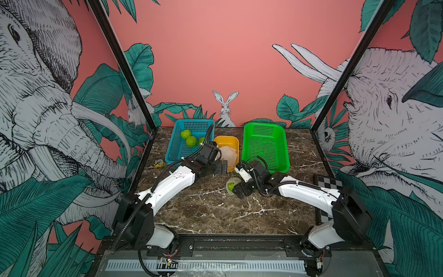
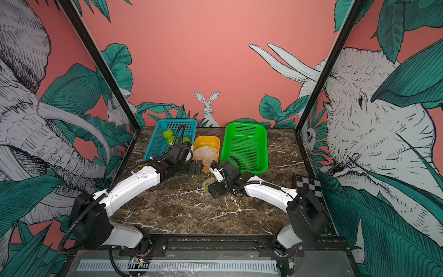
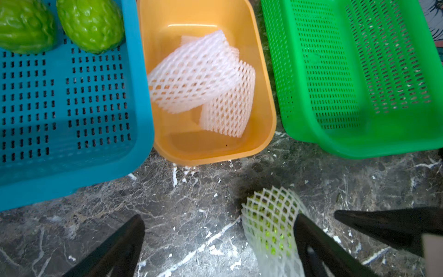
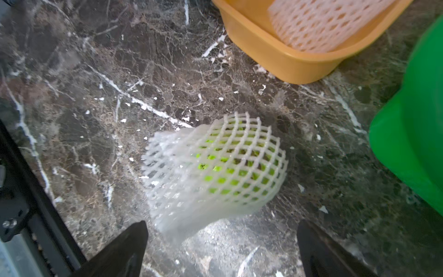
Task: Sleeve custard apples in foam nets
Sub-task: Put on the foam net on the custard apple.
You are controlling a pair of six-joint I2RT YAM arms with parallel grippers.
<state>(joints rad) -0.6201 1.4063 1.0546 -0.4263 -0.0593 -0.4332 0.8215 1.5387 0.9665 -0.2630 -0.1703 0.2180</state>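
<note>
Custard apple (image 4: 220, 167), sleeved in foam net (image 4: 167, 156), on table (image 4: 96, 96) just ahead of right gripper (image 4: 223, 226), apparently untouched; jaws wide. Left gripper (image 3: 219, 217) wide, empty.

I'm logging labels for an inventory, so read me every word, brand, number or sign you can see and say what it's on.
No text can be read in any view.
The blue basket, orange tub and green basket show no label or brand.
The small yellow object beside the blue basket: any marking is too small to read.
The checkerboard card: only black and white squares.
</note>
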